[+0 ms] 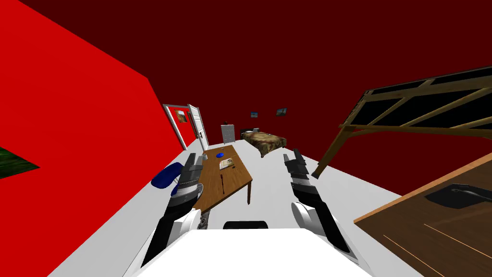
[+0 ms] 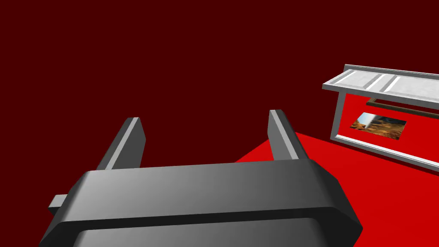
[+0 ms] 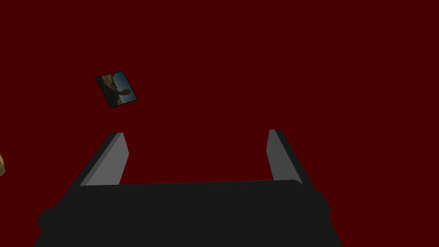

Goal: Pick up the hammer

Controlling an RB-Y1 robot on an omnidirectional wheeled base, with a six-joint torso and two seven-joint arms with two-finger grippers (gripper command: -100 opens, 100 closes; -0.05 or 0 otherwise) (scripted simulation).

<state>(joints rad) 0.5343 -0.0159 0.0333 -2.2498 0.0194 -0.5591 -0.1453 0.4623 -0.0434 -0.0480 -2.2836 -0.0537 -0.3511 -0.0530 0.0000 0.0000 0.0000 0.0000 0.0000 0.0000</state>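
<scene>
A thin dark hammer lies lengthwise on the brown wooden table ahead of me, toward its near half. My left gripper is raised over the table's left edge, apart from the hammer. In the left wrist view, the left gripper is open with nothing between its fingers, pointing at a dark red wall. My right gripper hangs over the floor to the right of the table. The right wrist view shows the right gripper open and holding nothing.
A blue dish and a flat book lie farther along the table. A blue chair stands at its left. A bed, white cabinet and white door are beyond. A wooden door is near right.
</scene>
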